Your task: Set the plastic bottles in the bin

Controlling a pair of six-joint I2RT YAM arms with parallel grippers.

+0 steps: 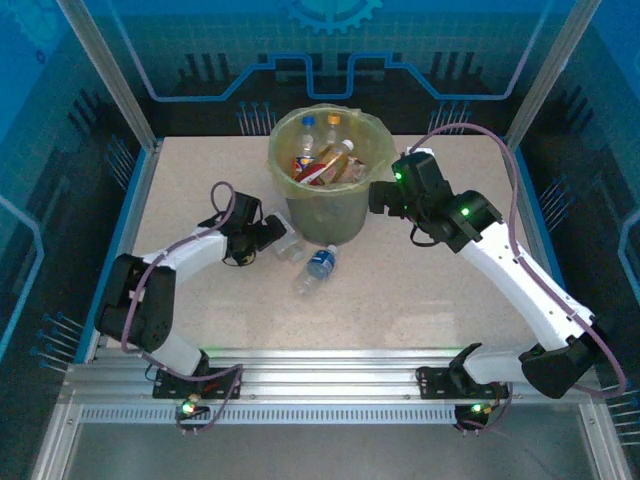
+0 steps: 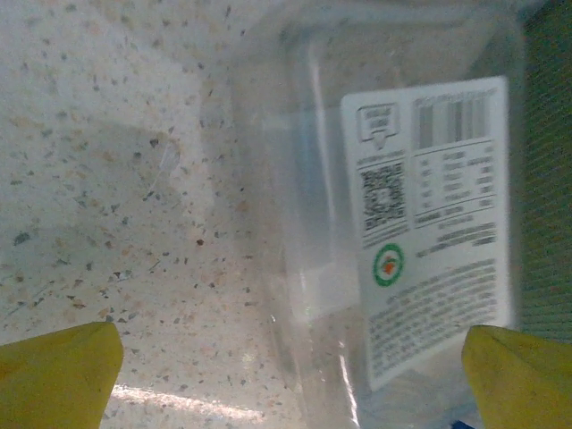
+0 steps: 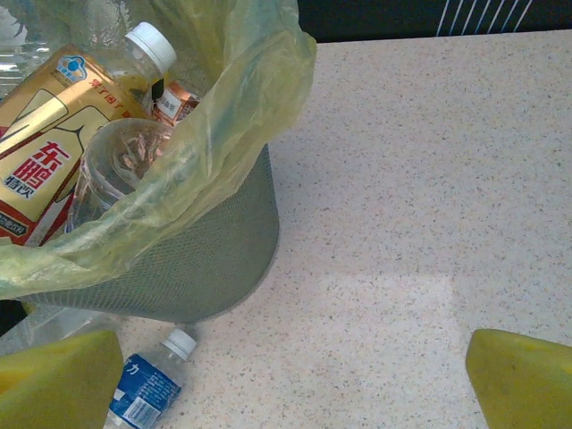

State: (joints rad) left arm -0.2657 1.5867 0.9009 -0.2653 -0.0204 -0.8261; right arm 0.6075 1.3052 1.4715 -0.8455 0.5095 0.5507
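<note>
As the left claw (image 2: 290, 375) and right claw (image 3: 290, 380) gaped apart, a skewed squeeze risked squirting away the clear bottle (image 2: 420, 223) beside the bin (image 1: 325, 215).

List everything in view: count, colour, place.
bin: one, olive-green with a yellow-green bag liner, back centre of table
bottles in bin: several, count unclear, orange, red and clear, piled inside
blue-label bottle: one, clear, lying on table in front of bin
white-label bottle: one, clear, lying at bin's left front
table: one, speckled beige
left gripper: one, open, at the white-label bottle
right gripper: one, open, beside bin's right side
</note>
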